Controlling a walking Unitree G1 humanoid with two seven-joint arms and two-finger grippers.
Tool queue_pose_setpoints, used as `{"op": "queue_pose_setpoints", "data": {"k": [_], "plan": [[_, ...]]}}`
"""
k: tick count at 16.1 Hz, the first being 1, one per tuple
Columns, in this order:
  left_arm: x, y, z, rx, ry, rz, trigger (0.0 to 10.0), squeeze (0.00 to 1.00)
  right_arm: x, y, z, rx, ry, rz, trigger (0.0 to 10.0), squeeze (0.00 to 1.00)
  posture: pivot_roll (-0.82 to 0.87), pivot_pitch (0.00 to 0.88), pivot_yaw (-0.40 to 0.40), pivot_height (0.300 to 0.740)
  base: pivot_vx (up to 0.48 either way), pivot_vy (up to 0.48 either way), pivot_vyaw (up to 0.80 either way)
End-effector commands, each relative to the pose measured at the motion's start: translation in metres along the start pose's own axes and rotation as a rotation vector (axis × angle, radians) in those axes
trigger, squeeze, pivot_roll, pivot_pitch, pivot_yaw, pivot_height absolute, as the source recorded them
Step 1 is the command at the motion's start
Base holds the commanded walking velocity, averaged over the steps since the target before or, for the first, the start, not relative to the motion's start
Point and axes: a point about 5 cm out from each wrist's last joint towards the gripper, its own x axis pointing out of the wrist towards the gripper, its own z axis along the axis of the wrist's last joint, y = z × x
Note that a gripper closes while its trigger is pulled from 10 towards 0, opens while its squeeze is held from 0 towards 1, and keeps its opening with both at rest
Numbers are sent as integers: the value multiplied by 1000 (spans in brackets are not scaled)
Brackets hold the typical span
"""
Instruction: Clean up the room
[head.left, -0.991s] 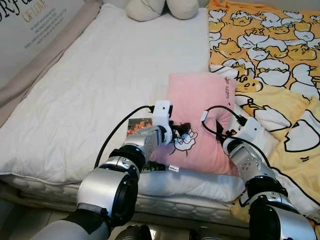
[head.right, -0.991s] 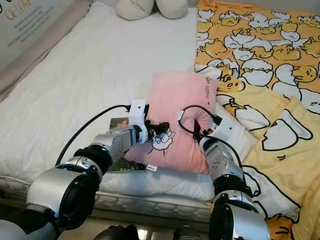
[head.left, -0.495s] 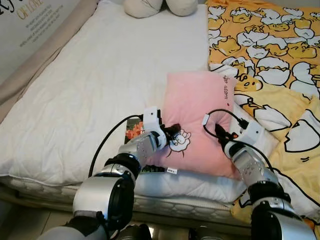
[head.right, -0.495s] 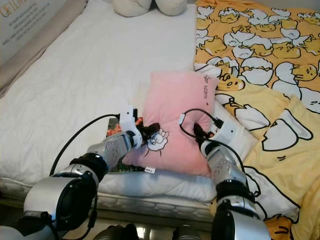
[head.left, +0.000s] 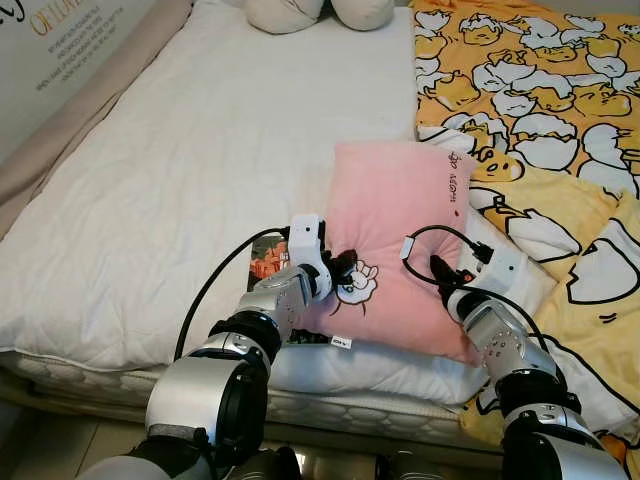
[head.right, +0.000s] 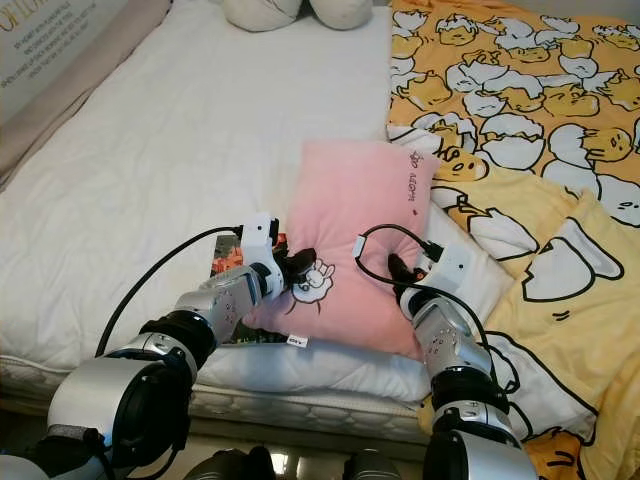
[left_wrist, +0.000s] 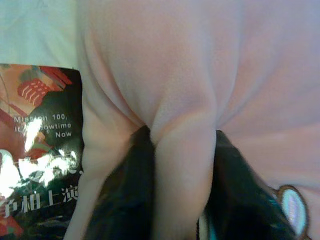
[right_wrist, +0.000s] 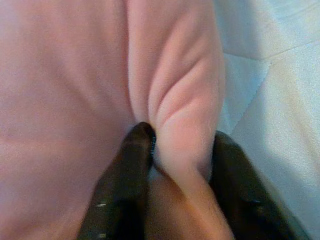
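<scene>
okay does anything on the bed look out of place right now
Yes. A magazine lies on the white mattress, partly tucked under the pink pillow, which sits far from the bed's head. Both grippers, left and right, pinch folds of that pillow.

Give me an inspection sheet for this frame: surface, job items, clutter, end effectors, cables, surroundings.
Surface: white quilted mattress, wrinkled, on a bed.
Job items: pink cushion with a cartoon print, lying partly on a white pillow at the near edge.
Clutter: magazine partly under the cushion's left edge; yellow duck-print blanket bunched on the right.
End effectors: left end effector pinches a fold of the cushion's left side; right end effector pinches a fold of its right side.
Cables: black cable runs along the left arm over the mattress; a black cable loop stands at the right wrist.
Surroundings: cream plush at the head of the bed; lettered wall on the left.
</scene>
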Motion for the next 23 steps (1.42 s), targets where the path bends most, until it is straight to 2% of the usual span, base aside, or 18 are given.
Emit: {"op": "queue_pose_setpoints", "data": {"k": [1, 6, 9, 10, 11, 13, 15, 16, 17, 18, 19, 20, 23], "plan": [[-2, 6, -11, 15, 40, 23, 0, 0, -1, 1, -19, -6, 85, -5, 0, 0, -181, 105, 55, 740, 0, 0, 0], [-2, 4, -14, 17, 22, 17, 0, 0, 0, -2, -27, -10, 90, -33, 0, 0, -181, 93, 65, 740, 0, 0, 0], [1, -4, -1, 113, -14, -14, 0, 0, 5, 7, -10, 0, 22, -9, 0, 0, -166, 47, 74, 740, 0, 0, 0], [2, -10, 13, 206, -51, -43, 0, 0, 8, 13, 1, 8, -16, 6, 0, 0, -156, 19, 78, 740, 0, 0, 0], [2, -14, 39, 274, -141, -74, 0, 0, 11, 27, 23, 13, -97, 50, 0, 0, -141, 0, 81, 740, 0, 0, 0], [-3, -17, 73, 335, -254, -96, 0, 0, 13, 43, 51, 3, -196, 101, 0, 0, -123, 0, 86, 740, 0, 0, 0], [-16, -19, 120, 406, -402, -107, 0, 0, 8, 60, 84, -55, -326, 158, 0, 0, -118, 0, 96, 740, 0, 0, 0], [-19, -19, 127, 418, -419, -102, 0, 0, 7, 62, 89, -81, -343, 161, 0, 0, -118, 0, 97, 740, 0, 0, 0], [-25, -8, 138, 476, -441, -14, 7137, 0, 3, 64, 94, -206, -378, 137, 0, 0, -122, 0, 99, 740, 0, 0, 0], [-26, -5, 137, 486, -440, -6, 10000, 0, 3, 63, 92, -213, -377, 132, 0, 0, -122, 0, 99, 740, 0, 0, 0], [-27, 4, 129, 459, -429, 16, 10000, 0, 2, 57, 79, -229, -355, 96, 10000, 0, -118, 0, 93, 740, 0, 480, 0], [-27, 8, 125, 479, -426, 48, 10000, 0, 1, 53, 71, -238, -342, 80, 10000, 0, -116, 0, 92, 740, 0, 480, 0], [-26, 8, 117, 570, -419, 66, 10000, 0, -4, 60, 50, -402, -357, 102, 10000, 0, -121, 0, 95, 740, 0, 480, 0]]}}
